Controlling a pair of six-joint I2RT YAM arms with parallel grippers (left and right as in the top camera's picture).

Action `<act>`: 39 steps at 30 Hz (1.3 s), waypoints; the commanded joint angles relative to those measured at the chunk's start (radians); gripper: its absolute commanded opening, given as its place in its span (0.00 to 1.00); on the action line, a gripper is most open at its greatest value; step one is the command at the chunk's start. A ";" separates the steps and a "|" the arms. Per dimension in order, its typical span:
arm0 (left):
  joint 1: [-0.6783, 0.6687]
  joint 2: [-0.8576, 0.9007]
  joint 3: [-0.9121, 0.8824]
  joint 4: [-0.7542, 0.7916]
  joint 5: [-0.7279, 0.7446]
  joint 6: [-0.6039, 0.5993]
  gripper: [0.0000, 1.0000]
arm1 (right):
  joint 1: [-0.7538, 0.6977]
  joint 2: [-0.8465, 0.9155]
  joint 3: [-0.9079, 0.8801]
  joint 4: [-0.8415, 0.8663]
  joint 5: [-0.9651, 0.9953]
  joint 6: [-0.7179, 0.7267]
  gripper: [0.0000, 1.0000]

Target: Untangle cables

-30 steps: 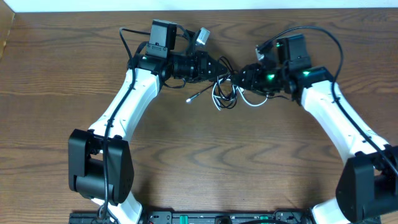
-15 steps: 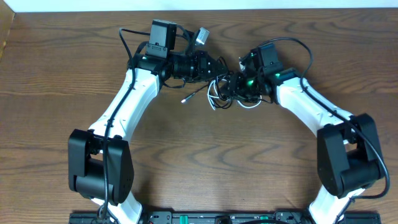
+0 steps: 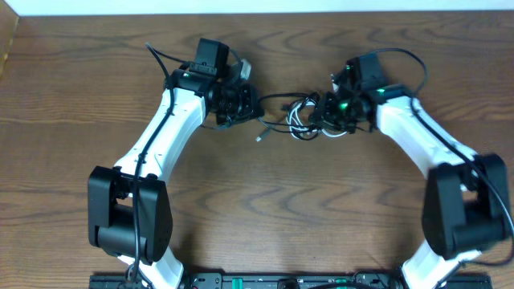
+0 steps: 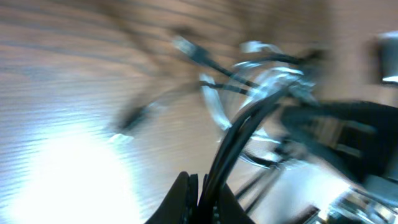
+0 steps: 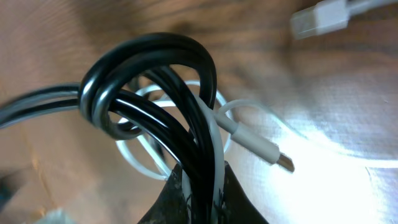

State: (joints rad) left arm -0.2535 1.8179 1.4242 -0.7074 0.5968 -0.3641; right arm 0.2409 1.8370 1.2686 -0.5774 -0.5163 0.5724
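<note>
On wood-grain table (image 3: pixel 257 209), left tool (image 3: pixel 254 104), right tool (image 3: pixel 323 112) each pinching tangled cables (image 3: pixel 297 119), pale wall (image 3: pixel 257 6) behind.

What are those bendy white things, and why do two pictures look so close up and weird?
They are two robot arms, seen from a camera above the wooden table. Each arm ends in a claw with two fingers. The other two pictures come from little cameras on the wrists, so everything looks huge. Between the arms is a tangle of a thin black cord and a white cord. The left claw pinches black strands, though its picture is blurry. The right claw pinches the black cord, with white running in beside it.
</note>
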 commanded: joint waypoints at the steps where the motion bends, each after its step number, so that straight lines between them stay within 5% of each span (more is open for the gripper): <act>1: 0.054 -0.004 0.005 -0.060 -0.357 0.065 0.07 | -0.080 -0.110 0.007 -0.051 0.040 -0.154 0.01; 15: 0.003 -0.004 0.005 -0.104 -0.309 0.235 0.07 | -0.056 -0.238 0.006 -0.128 -0.032 -0.180 0.01; 19: -0.013 -0.004 0.005 -0.085 -0.277 0.238 0.07 | -0.040 -0.224 0.006 -0.086 -0.032 -0.138 0.22; 23: -0.013 -0.004 0.005 -0.045 -0.040 0.266 0.07 | -0.008 -0.183 0.006 -0.007 -0.036 -0.076 0.28; 29: -0.013 -0.004 0.004 -0.051 0.099 0.085 0.07 | 0.075 -0.086 0.006 0.108 -0.036 0.033 0.28; 39: -0.011 0.074 -0.020 -0.063 -0.041 -0.008 0.07 | 0.194 0.093 0.006 0.331 -0.032 0.175 0.29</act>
State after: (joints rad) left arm -0.2657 1.8458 1.4204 -0.7631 0.5961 -0.3447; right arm 0.4107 1.8881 1.2686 -0.2718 -0.5491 0.6907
